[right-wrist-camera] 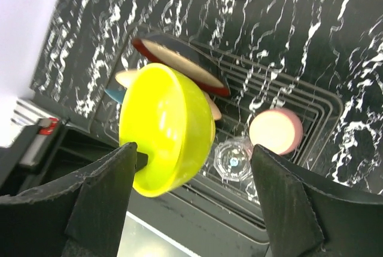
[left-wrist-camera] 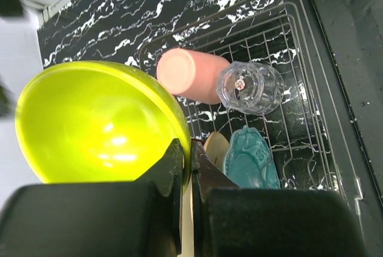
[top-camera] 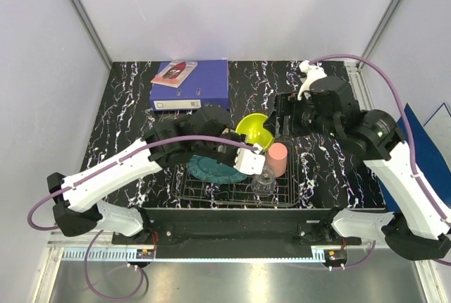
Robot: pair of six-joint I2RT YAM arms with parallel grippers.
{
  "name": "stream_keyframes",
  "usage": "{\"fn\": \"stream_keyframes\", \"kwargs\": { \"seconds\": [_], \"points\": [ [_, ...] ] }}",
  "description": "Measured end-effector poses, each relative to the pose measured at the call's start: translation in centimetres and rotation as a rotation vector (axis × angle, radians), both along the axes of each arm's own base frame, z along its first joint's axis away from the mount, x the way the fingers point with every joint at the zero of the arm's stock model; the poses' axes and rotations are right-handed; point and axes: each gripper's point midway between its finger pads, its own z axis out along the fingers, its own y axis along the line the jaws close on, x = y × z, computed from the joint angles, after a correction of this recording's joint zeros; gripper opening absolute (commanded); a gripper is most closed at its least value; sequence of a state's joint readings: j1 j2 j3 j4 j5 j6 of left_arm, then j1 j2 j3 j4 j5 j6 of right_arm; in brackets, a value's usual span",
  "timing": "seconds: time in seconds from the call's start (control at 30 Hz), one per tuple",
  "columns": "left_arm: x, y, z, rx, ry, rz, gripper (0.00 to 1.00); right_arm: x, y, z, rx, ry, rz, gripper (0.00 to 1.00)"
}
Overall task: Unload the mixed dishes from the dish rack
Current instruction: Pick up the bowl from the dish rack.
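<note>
My left gripper [top-camera: 254,146] is shut on the rim of the small yellow-green bowl [top-camera: 255,131] and holds it tilted above the dish rack [top-camera: 236,197]. The left wrist view shows the jaws [left-wrist-camera: 190,149] pinching the bowl [left-wrist-camera: 90,122]. In the rack stand the salmon-pink cup [top-camera: 278,158], the clear glass tumbler [top-camera: 264,182] and the teal plate [top-camera: 211,169]. The right wrist view also shows the red-rimmed cream plate [right-wrist-camera: 179,66] and the edge of a cream-yellow plate [right-wrist-camera: 127,77]. My right gripper [top-camera: 284,116] is open and empty, hovering above the rack's far right side.
A blue ring binder [top-camera: 192,84] with a booklet on it lies at the back of the black marbled table. A blue folder [top-camera: 423,141] lies beyond the table's right edge. White walls close in the left, back and right.
</note>
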State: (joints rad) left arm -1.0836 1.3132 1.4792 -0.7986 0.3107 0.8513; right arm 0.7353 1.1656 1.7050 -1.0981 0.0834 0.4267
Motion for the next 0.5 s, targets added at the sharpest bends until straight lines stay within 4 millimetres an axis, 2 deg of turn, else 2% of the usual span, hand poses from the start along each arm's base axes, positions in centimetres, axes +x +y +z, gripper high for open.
{"fn": "stream_keyframes", "kwargs": {
  "seconds": [0.1, 0.17, 0.2, 0.27, 0.3, 0.4, 0.5],
  "points": [
    [0.0, -0.4, -0.2, 0.005, 0.003, -0.015, 0.0, 0.1, 0.5, -1.7, -0.025, 0.043, 0.015, 0.8],
    [0.0, -0.7, -0.4, 0.011, 0.011, -0.022, 0.0, 0.2, 0.7, -2.7, -0.044, 0.067, 0.018, 0.72],
    [0.0, -0.9, -0.6, 0.014, 0.015, -0.025, 0.0, 0.3, 0.8, -3.2, -0.053, 0.077, 0.018, 0.59],
    [0.0, -1.0, -0.8, 0.019, 0.021, -0.029, 0.0, 0.5, 0.9, -4.1, -0.074, 0.09, 0.02, 0.43],
    [0.0, -1.0, -0.9, 0.022, 0.023, -0.029, 0.0, 0.6, 0.9, -4.5, -0.078, 0.097, 0.017, 0.26],
    [-0.2, -0.9, -1.0, 0.029, 0.029, -0.031, 0.0, 1.1, 0.6, -5.6, -0.106, 0.107, -0.007, 0.0],
    [-0.4, -1.3, -0.5, 0.01, 0.023, -0.045, 0.0, 1.5, 0.2, -6.9, -0.159, 0.119, -0.022, 0.0]
  ]
}}
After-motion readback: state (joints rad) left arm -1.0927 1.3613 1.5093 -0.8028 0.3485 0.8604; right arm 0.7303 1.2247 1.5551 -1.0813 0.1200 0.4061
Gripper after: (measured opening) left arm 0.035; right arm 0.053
